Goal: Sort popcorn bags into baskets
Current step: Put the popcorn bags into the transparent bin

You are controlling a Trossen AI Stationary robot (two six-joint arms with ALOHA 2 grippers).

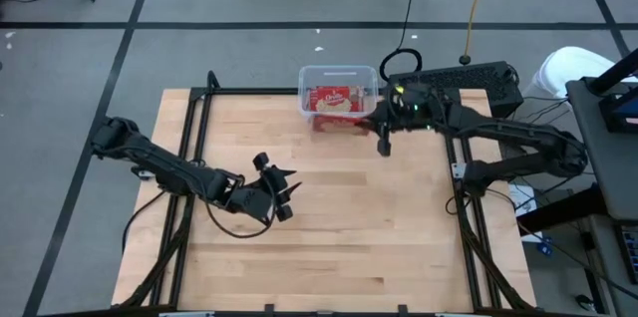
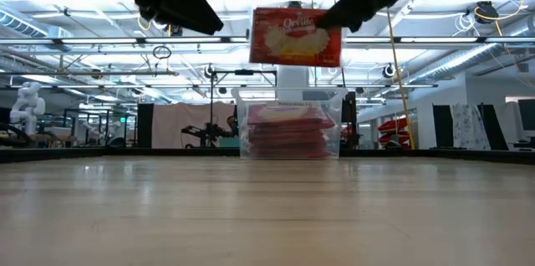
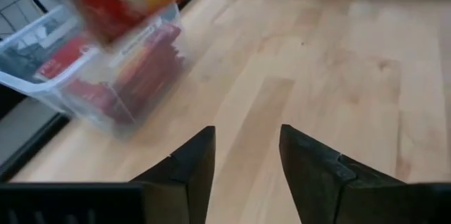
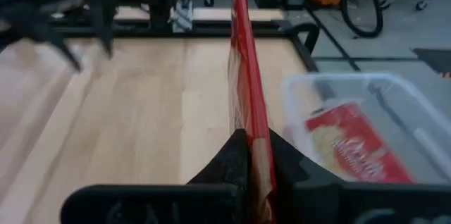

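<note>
Above wooden table (image 1: 339, 227), right gripper (image 4: 252, 155) holds popcorn bag (image 2: 296, 37) edge-up.

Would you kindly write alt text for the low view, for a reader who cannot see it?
A red and yellow popcorn bag hangs in the air, pinched at its edge by the right tool, above a clear tub stacked with more bags at the wooden table's far side. The left arm hangs dark at the upper left.
</note>
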